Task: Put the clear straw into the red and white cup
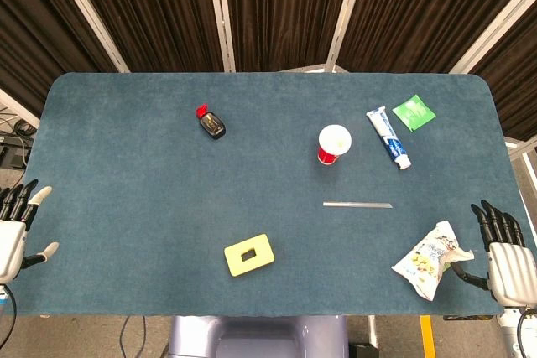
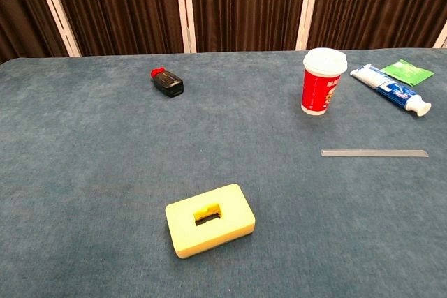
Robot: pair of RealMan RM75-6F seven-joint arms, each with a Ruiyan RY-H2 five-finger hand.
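Observation:
The red and white cup (image 1: 332,144) (image 2: 323,81) stands upright right of the table's centre, capped by a white lid. The clear straw (image 1: 357,204) (image 2: 374,153) lies flat on the blue cloth in front of the cup, pointing left to right. My left hand (image 1: 15,225) hovers at the table's left edge, fingers apart, holding nothing. My right hand (image 1: 506,251) is at the right edge, fingers spread and empty, well to the right of the straw. Neither hand appears in the chest view.
A yellow foam block (image 1: 249,255) (image 2: 209,219) lies near the front centre. A small black bottle with a red cap (image 1: 211,121) (image 2: 166,80) sits at the back left. A toothpaste tube (image 1: 388,137) (image 2: 390,88), green packet (image 1: 414,111) (image 2: 405,71) and snack bag (image 1: 431,259) lie on the right.

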